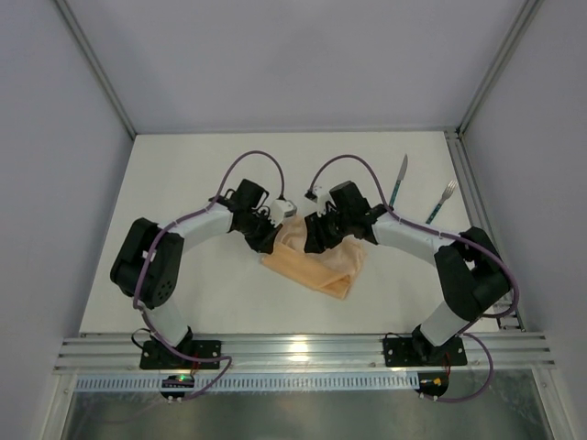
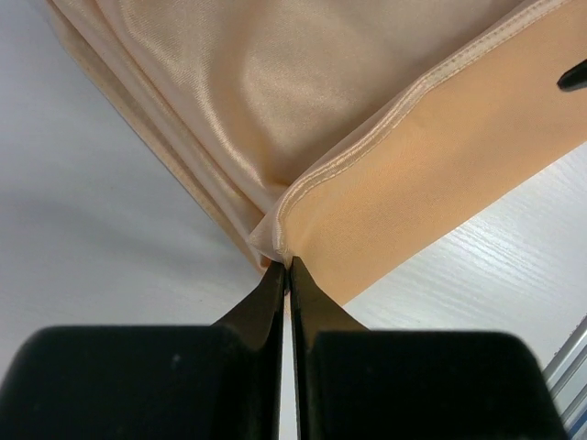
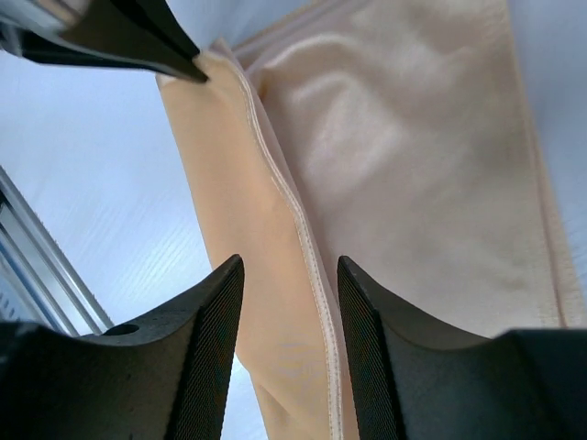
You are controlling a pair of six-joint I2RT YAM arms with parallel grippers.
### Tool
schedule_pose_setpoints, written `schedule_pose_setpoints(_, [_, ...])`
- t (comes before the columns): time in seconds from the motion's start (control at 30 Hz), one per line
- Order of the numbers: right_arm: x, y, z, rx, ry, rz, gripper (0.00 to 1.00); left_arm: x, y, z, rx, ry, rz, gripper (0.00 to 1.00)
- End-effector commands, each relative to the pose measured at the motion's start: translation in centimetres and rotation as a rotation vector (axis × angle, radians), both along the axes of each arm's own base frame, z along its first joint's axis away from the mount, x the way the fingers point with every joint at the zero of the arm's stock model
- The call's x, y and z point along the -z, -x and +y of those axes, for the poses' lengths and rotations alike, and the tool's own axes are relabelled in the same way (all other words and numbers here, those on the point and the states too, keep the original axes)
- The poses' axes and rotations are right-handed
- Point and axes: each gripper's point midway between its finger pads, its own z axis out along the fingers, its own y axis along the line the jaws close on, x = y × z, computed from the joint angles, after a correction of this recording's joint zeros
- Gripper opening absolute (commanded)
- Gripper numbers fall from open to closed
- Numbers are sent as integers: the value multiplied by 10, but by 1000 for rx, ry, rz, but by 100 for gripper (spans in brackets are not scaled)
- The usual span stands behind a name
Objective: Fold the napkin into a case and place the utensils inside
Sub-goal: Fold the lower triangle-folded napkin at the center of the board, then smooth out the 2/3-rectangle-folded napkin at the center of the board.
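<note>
Top external: napkin [image 1: 316,261], right arm [image 1: 413,240] (between), utensils [image 1: 398,181]

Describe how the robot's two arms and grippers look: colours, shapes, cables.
Both the left arm and right arm have black joints, white links and a purple cable. The left gripper has slim, tapered black fingers; the right gripper has broad ones, ribbed inside.

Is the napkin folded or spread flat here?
Folded, loosely: the napkin lies doubled over, several stacked edges showing in the left wrist view, and the left gripper pinches one hemmed corner.
</note>
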Motion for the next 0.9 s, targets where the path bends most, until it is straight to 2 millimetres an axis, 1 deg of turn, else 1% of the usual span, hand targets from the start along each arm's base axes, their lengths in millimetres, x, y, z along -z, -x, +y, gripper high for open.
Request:
schedule_pose_setpoints(0.0, [-18, -20, -1, 55, -18, -103, 50, -3, 4, 3, -12, -4, 21, 0])
schedule_pose_setpoints(0.07, [-23, -25, 2, 68, -53, -97, 50, -3, 4, 3, -12, -5, 24, 0])
schedule_pose_setpoints(0.13, [-24, -34, 7, 79, -80, -107, 42, -5, 3, 2, -12, 0, 19, 0])
schedule_pose_setpoints(0.17, [-26, -41, 8, 94, -92, -104, 36, -6, 2, 1, -12, 4, 14, 0])
schedule_pose_setpoints(0.2, [-12, -44, 9, 100, -84, -67, 19, -8, 2, 1, -12, 7, 13, 0])
schedule_pose_setpoints(0.27, [-3, -51, 11, 103, -107, -19, 6, -10, 1, 0, -13, 8, 14, 0])
schedule_pose_setpoints(0.3, [10, -54, 13, 125, -114, 25, 4, -11, 1, -1, -13, 12, 15, 0])
schedule_pose_setpoints(0.4, [28, -57, 13, 169, -126, 85, 4, -16, 1, -4, -10, 31, 16, 0])
schedule_pose_setpoints(0.43, [40, -55, 14, 171, -118, 118, 4, -18, 1, -6, -10, 40, 18, 0])
schedule_pose_setpoints(0.47, [46, -54, 14, 174, -116, 135, 4, -19, 1, -7, -11, 48, 20, 0])
schedule_pose_setpoints(0.5, [56, -50, 14, 176, -105, 165, 4, -22, -1, -9, -12, 54, 15, 0])
schedule_pose_setpoints(0.7, [62, -46, 13, 166, -116, 163, 4, -29, -12, -14, -27, 65, -7, 0])
schedule_pose_setpoints(0.83, [59, -45, 14, 150, -122, 156, 4, -25, -23, -13, -57, 34, -14, 0])
schedule_pose_setpoints(0.87, [57, -46, 14, 144, -124, 148, 4, -19, -23, -12, -63, 20, -1, 0])
